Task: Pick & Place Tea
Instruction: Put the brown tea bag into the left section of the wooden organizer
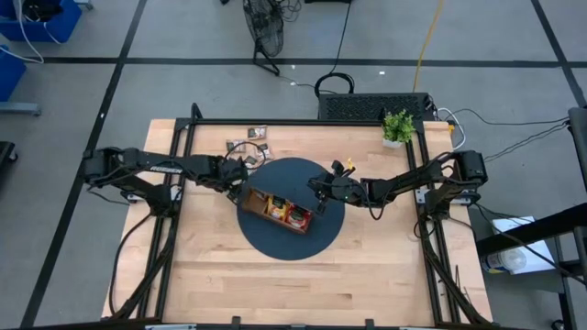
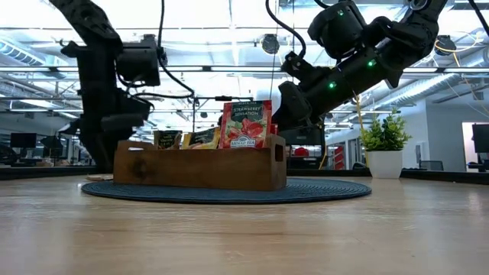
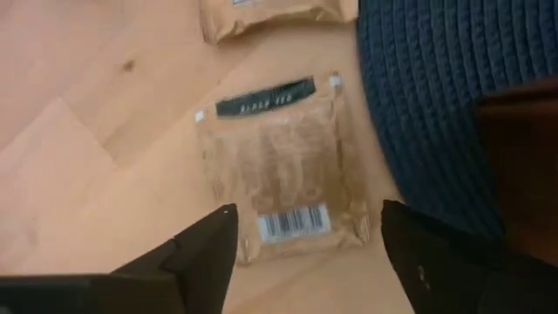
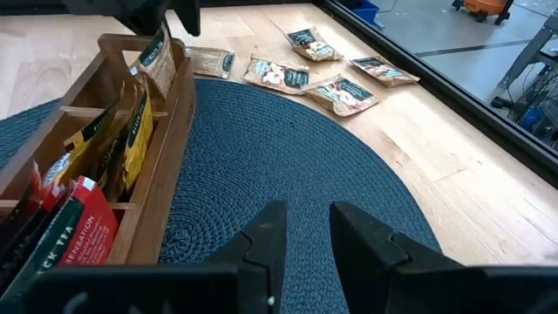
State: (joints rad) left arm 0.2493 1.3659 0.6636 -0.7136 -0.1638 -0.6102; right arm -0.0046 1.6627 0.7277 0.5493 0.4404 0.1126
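The left gripper (image 3: 301, 235) hangs low over a brown sachet (image 3: 283, 166) that lies flat on the bare wood, just off the rim of the round blue mat (image 3: 436, 96). Its fingers (image 3: 205, 249) are spread, one to each side of the packet's barcode end, and nothing is between them yet.

The risk I see is the packet itself. It is thin and lies flush on the table, so the fingertips may slide over the top or push it along the wood instead of getting under an edge. One finger also comes down close to the mat's rim, and if it catches the weave the packet could be nudged askew. A second sachet (image 3: 275, 16) lies just beyond this one, near enough to be disturbed by a shove.

The wooden tray (image 1: 277, 210) sits on the mat right beside the left gripper, already holding red and orange packets upright, with a dark one at the end nearest that arm. More loose sachets (image 4: 336, 87) lie scattered on the table past the mat.

The right gripper (image 4: 303, 228) waits over the mat on the tray's other side. Its fingers stand a little apart with only the mat showing between them, so from here I would call it empty.
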